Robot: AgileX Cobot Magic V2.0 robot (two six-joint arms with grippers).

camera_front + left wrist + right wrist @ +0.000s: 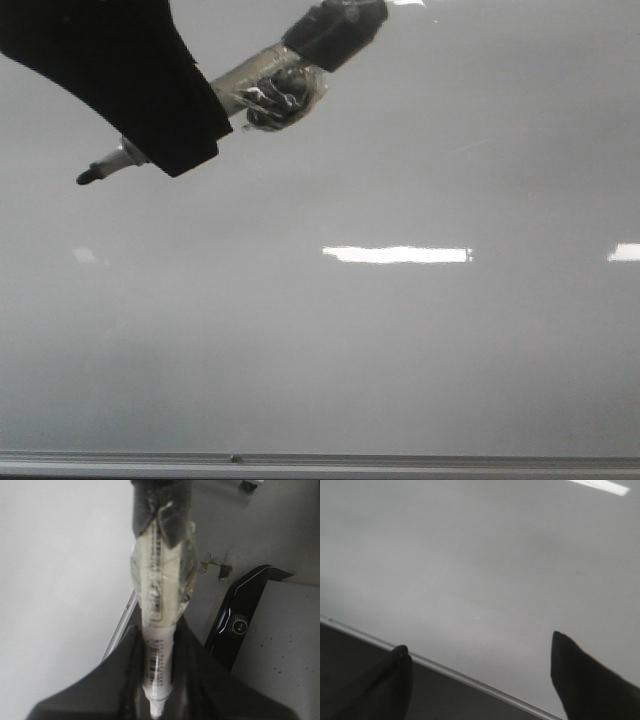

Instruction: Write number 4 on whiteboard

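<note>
The whiteboard (400, 340) fills the front view, glossy pale grey, with a grey frame strip (320, 464) along its near edge and white glare patches (396, 254) across the middle. No 4 shows anywhere on it; the surface is unmarked in all three views.

At upper left, the left gripper (175, 125) reaches in as a dark shape, its fingers pressed on a marker (240, 88). The marker's dark tip (88, 177) points left, over the board; it does not touch. Crinkled clear tape (285, 97) wraps the marker's body. In the left wrist view the marker (159, 630) lies between the dark fingers (125, 680), and a black camera housing (240, 622) stands off the board.

The right gripper (480, 680) hangs over the board's (495, 570) frame edge (445, 671), fingers (585, 680) spread wide, holding nothing.
</note>
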